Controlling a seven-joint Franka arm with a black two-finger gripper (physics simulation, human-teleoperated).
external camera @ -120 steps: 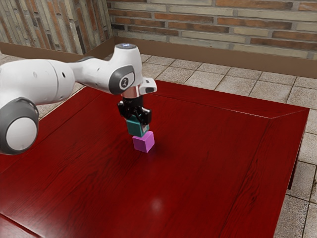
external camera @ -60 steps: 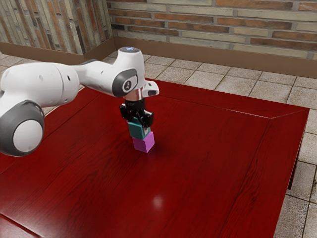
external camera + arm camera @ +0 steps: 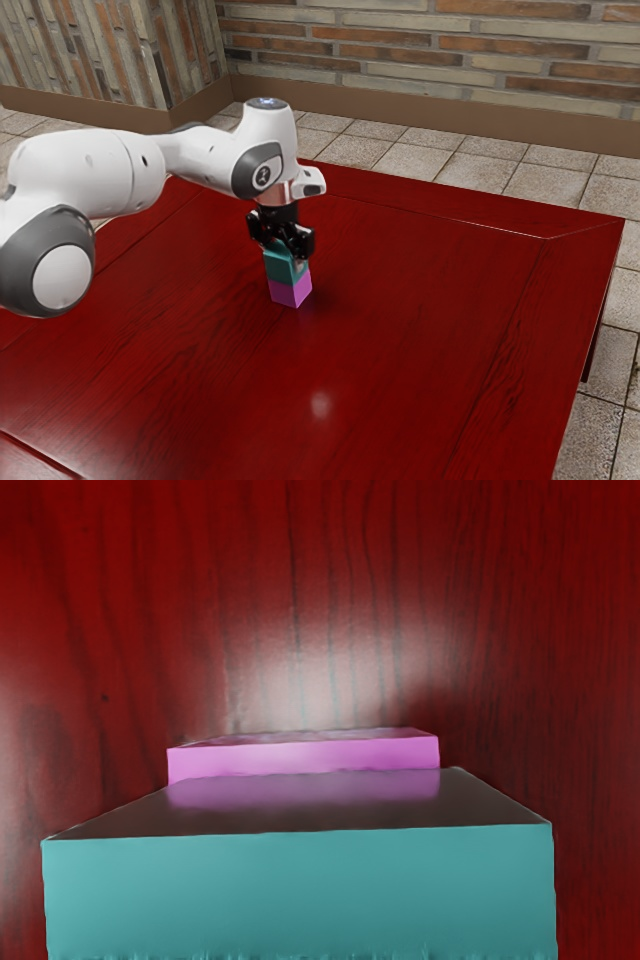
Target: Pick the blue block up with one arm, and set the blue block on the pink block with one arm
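Observation:
The teal-blue block (image 3: 280,266) is held between the black fingers of my gripper (image 3: 283,256), which is shut on it. It sits directly over the pink block (image 3: 290,291) on the red table (image 3: 430,330), and the two look in contact or nearly so. In the wrist view the blue block (image 3: 300,880) looms large just under my hand, with a strip of the pink block (image 3: 303,753) showing beyond it.
The red wooden table has a raised border (image 3: 470,212) along its far and right sides. Tiled floor (image 3: 480,160) and a brick wall lie behind. The white arm (image 3: 120,180) reaches in from the exterior view's left.
My gripper has moved a little toward the exterior view's right and down, bringing the blue block from an offset, tilted pose to sit squarely over the pink block.

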